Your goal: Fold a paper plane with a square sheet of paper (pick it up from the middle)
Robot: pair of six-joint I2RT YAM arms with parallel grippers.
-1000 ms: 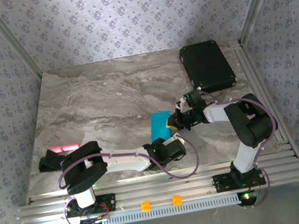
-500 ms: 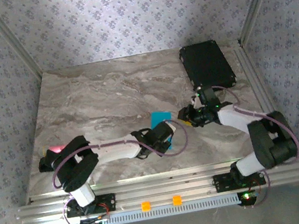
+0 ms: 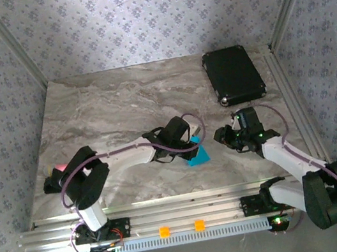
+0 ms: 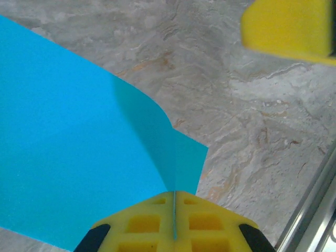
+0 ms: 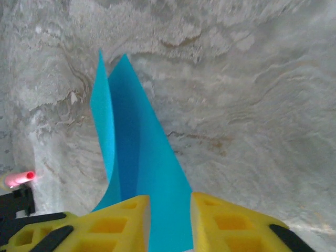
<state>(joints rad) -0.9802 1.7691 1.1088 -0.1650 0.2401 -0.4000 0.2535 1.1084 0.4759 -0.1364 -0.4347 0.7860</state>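
Note:
The cyan-blue sheet of paper [image 3: 198,155] lies partly folded at the middle of the marble table, one flap standing up along a crease [image 5: 113,131]. My left gripper [image 3: 189,144] is shut on it, and the left wrist view shows the yellow jaws pinching a thin raised edge of the sheet of paper [image 4: 79,157] at the left gripper [image 4: 174,202]. My right gripper [image 3: 223,135] hovers just right of the sheet. It is the open right gripper [image 5: 169,220], with the cyan paper showing through the gap between its yellow fingers. One right fingertip [image 4: 287,26] shows in the left wrist view.
A black rectangular case [image 3: 232,75] lies at the back right of the table [image 3: 100,105]. A small pink object [image 3: 62,165] sits beside a black block at the left edge. Aluminium rails run along the near and right edges.
My left gripper has shifted a little near the middle, taking the paper with it. My right gripper has drawn back to the right, away from the sheet.

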